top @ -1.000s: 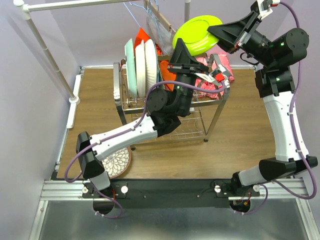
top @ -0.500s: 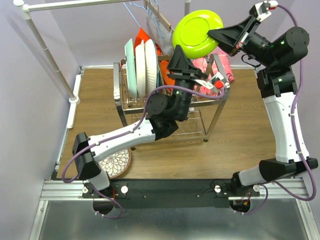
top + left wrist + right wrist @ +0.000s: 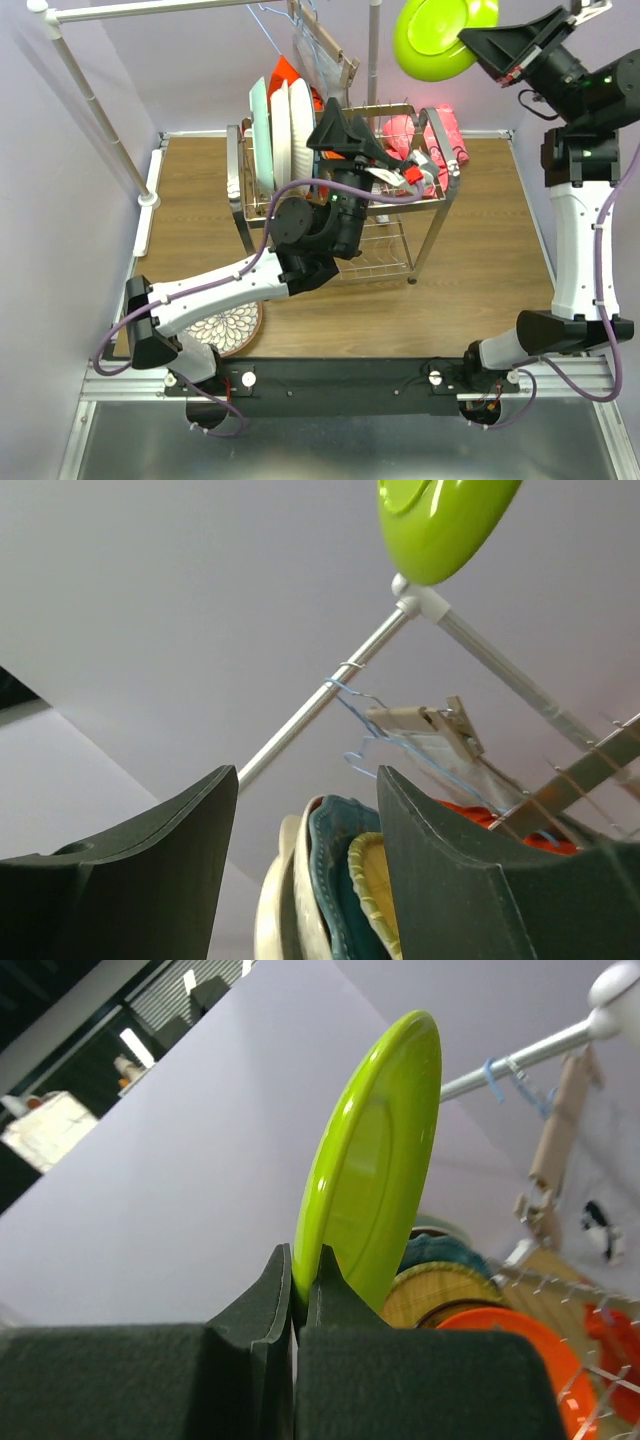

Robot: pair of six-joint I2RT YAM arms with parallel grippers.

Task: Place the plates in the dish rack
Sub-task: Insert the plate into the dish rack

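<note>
Clothes rail [image 3: 372, 60] and hangers [image 3: 322, 42] stand near the held lime plate [image 3: 440, 35].

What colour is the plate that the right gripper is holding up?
The plate is plain lime green, with no pattern; the right wrist view shows it best.

We see a robot laboratory cell, not a real kitchen: plain lilac walls [image 3: 60, 200] close around a small wooden table [image 3: 480, 250]. Two robot arms [image 3: 575, 240] are bolted to an aluminium rail [image 3: 110, 378], and the dish rack [image 3: 388, 252] stands near a white clothes rail [image 3: 97, 110].
</note>
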